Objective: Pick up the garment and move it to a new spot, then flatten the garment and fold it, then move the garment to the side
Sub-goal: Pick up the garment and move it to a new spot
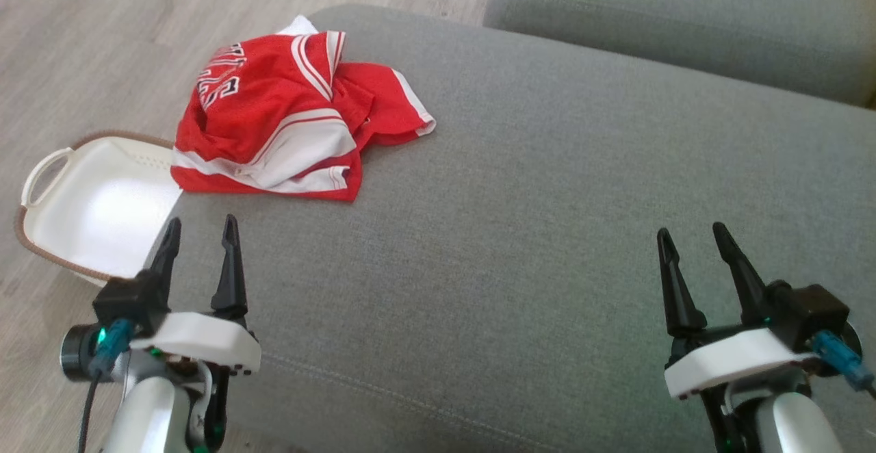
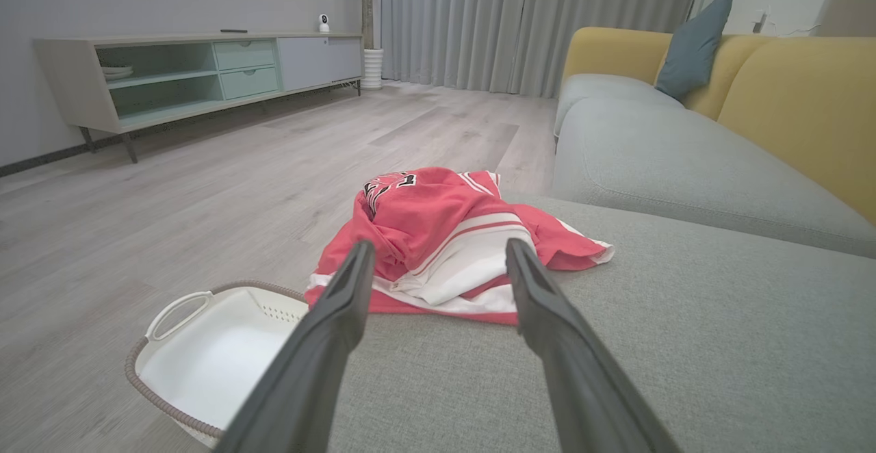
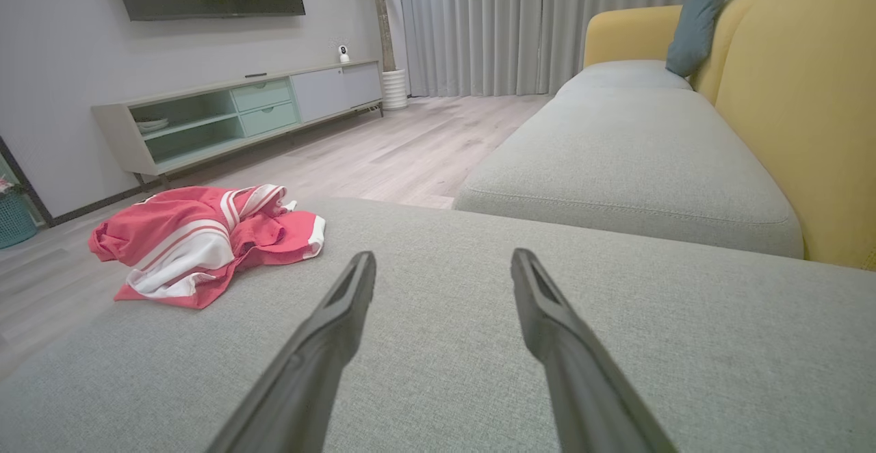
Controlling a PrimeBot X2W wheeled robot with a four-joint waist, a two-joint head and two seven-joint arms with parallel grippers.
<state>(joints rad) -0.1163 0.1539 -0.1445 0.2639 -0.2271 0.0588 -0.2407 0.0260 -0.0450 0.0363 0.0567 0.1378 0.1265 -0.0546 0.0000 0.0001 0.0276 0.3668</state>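
Observation:
A crumpled red and white garment (image 1: 287, 118) lies bunched at the far left corner of a grey sofa cushion (image 1: 534, 234). The left wrist view looks straight at the garment (image 2: 445, 241); in the right wrist view the garment (image 3: 205, 241) sits off to the left. My left gripper (image 1: 200, 230) hovers open at the cushion's near left edge, a short way below the garment, nothing between its fingers. At the lower right, far from the garment, my right gripper (image 1: 694, 234) is open and empty too.
A white basket (image 1: 96, 206) with a brown rim stands on the wooden floor just left of the cushion, under the garment's edge. A second grey cushion (image 1: 684, 22) lies beyond. Yellow sofa backs (image 2: 801, 97) and a TV cabinet (image 2: 191, 76) stand further off.

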